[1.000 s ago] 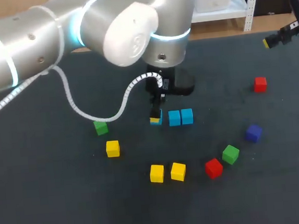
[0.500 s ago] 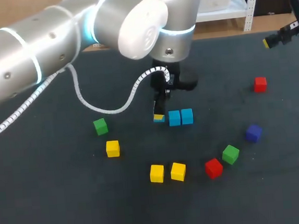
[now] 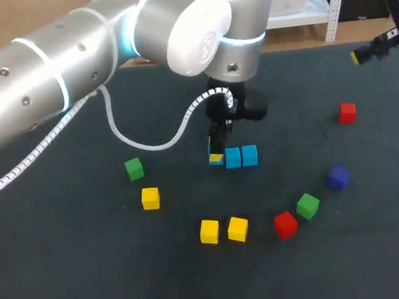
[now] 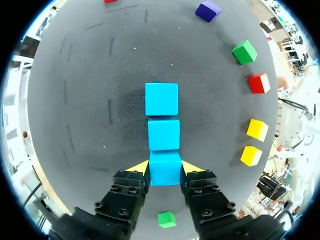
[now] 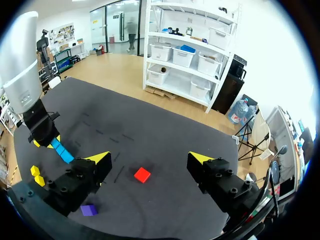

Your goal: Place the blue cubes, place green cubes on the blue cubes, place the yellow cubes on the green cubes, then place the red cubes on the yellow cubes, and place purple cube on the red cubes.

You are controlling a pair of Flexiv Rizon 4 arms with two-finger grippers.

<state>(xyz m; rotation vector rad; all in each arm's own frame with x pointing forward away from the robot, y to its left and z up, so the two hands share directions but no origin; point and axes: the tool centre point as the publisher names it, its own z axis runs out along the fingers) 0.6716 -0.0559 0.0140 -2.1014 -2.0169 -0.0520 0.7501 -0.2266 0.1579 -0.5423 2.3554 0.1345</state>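
A: Left gripper [image 4: 165, 167]?
B: Clamped on a blue cube [image 4: 165, 174], which abuts two more blue cubes [image 4: 163, 134] (one straight row).
A: Right gripper [image 5: 150, 159]?
B: Jaws wide, near the table's right edge; red cube [image 5: 142, 175] ahead, apart.

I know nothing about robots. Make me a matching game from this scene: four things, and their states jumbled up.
Things: 1 left gripper; 2 right gripper; 3 purple cube; 4 far red cube.
States: A open, empty; B standing alone; C shut on a blue cube; D near a green cube.
Pairs: 1-C, 2-A, 3-D, 4-B.
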